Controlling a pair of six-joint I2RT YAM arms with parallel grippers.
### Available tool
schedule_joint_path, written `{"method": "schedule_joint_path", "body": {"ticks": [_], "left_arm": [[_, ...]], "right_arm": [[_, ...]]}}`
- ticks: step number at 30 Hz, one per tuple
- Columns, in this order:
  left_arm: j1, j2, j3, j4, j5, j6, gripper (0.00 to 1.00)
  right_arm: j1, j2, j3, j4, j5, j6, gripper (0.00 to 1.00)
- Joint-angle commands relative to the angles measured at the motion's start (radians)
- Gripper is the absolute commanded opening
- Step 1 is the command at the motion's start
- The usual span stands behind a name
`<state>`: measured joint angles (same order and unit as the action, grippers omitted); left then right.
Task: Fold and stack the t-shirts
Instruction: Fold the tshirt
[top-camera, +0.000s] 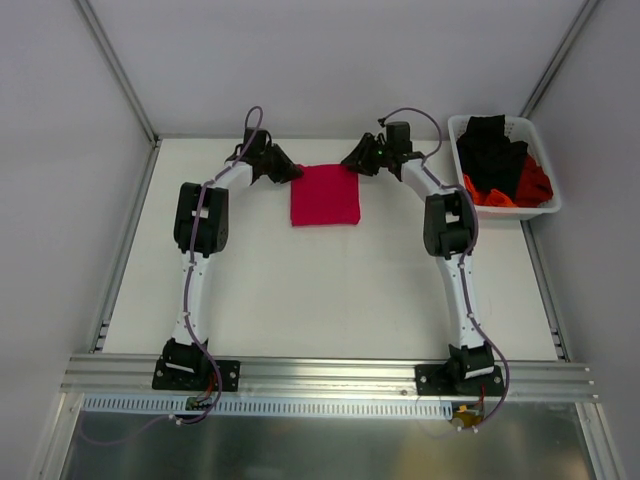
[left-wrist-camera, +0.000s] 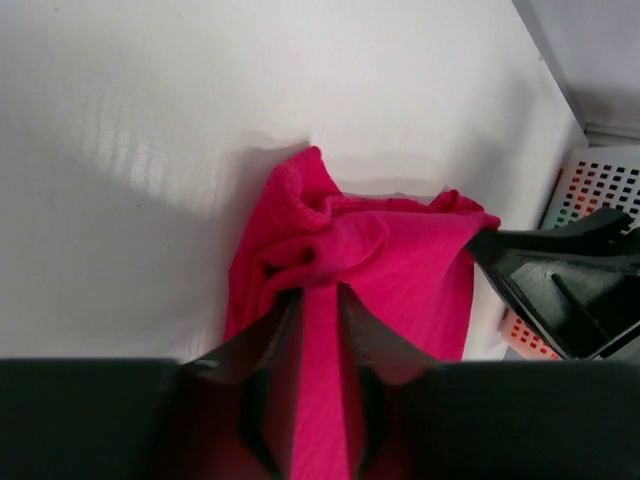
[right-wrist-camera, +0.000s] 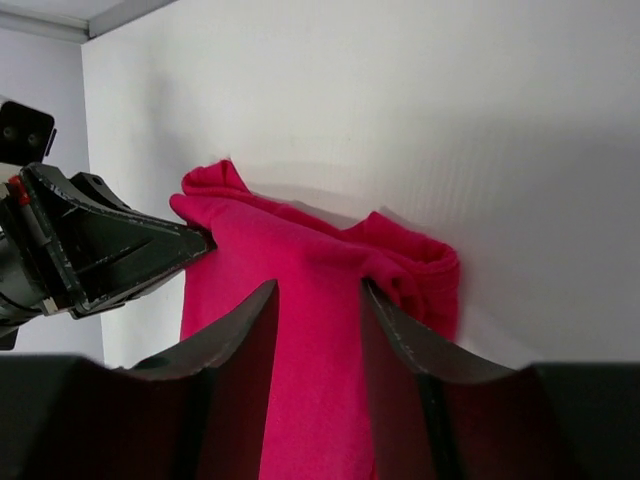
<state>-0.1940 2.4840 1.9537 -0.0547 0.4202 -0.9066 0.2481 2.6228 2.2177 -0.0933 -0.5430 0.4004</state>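
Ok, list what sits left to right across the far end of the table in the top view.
left gripper → crimson-pink t-shirt → right gripper → white basket

The left arm (top-camera: 189, 295) and the right arm (top-camera: 463, 295) look alike: slim white links joined by bulky black joint housings (top-camera: 200, 215), each arm rising from a flat black base plate (top-camera: 195, 373). A thin purple-grey cable (top-camera: 253, 118) runs along each arm and loops free near the wrist. The left gripper (left-wrist-camera: 320, 292) and the right gripper (right-wrist-camera: 318, 290) are matte black, with wedge-shaped fingers (right-wrist-camera: 235, 350) that taper to thin tips. A small green light (top-camera: 381, 153) glows on the right wrist, and the right wrist view shows a red mark (right-wrist-camera: 15, 187) on the left gripper's angular black body.
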Motion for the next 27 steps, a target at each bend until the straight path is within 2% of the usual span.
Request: {"method": "schedule_joint_path", "body": {"ticks": [1, 2, 3, 4, 5, 6, 10, 16, 18, 22, 23, 24, 25, 27], "left_arm": [[0.027, -0.074, 0.047, 0.024, 0.009, 0.050, 0.25], [0.037, -0.085, 0.056, 0.023, 0.012, 0.084, 0.35], [0.042, -0.097, 0.068, 0.024, 0.008, 0.101, 0.39], [0.047, -0.124, 0.073, 0.026, 0.005, 0.121, 0.43], [0.048, -0.140, 0.074, 0.027, 0.002, 0.159, 0.55], [0.051, -0.152, 0.073, 0.029, 0.002, 0.176, 0.60], [0.050, -0.236, 0.024, 0.029, 0.034, 0.253, 0.67], [0.047, -0.402, -0.156, 0.029, -0.004, 0.382, 0.74], [0.042, -0.401, -0.150, 0.038, 0.002, 0.388, 0.69], [0.036, -0.283, -0.064, 0.050, 0.040, 0.278, 0.41], [0.034, -0.260, -0.052, 0.050, 0.045, 0.226, 0.26], [0.033, -0.240, -0.035, 0.084, 0.043, 0.203, 0.19], [0.031, -0.208, -0.033, 0.093, 0.040, 0.178, 0.15], [0.031, -0.183, -0.035, 0.107, 0.019, 0.118, 0.07]], "right_arm": [[-0.038, -0.102, 0.022, 0.084, 0.038, 0.011, 0.43], [-0.047, -0.122, 0.023, 0.086, 0.038, 0.003, 0.49], [-0.049, -0.142, 0.025, 0.087, 0.035, -0.005, 0.53], [-0.053, -0.182, 0.023, 0.087, 0.035, -0.027, 0.64], [-0.052, -0.207, 0.011, 0.102, 0.032, -0.040, 0.69], [-0.052, -0.228, -0.001, 0.122, 0.025, -0.047, 0.72], [-0.052, -0.334, -0.085, 0.130, -0.024, -0.075, 0.85], [-0.037, -0.516, -0.278, -0.011, 0.015, -0.276, 0.87], [-0.029, -0.543, -0.329, 0.012, 0.028, -0.296, 0.81], [-0.023, -0.477, -0.339, 0.070, 0.026, -0.209, 0.60], [-0.015, -0.459, -0.320, 0.070, 0.041, -0.198, 0.47], [-0.010, -0.439, -0.305, 0.064, 0.051, -0.192, 0.39], [-0.004, -0.400, -0.287, 0.046, 0.086, -0.186, 0.25], [0.010, -0.362, -0.234, 0.030, 0.106, -0.169, 0.21]]}}
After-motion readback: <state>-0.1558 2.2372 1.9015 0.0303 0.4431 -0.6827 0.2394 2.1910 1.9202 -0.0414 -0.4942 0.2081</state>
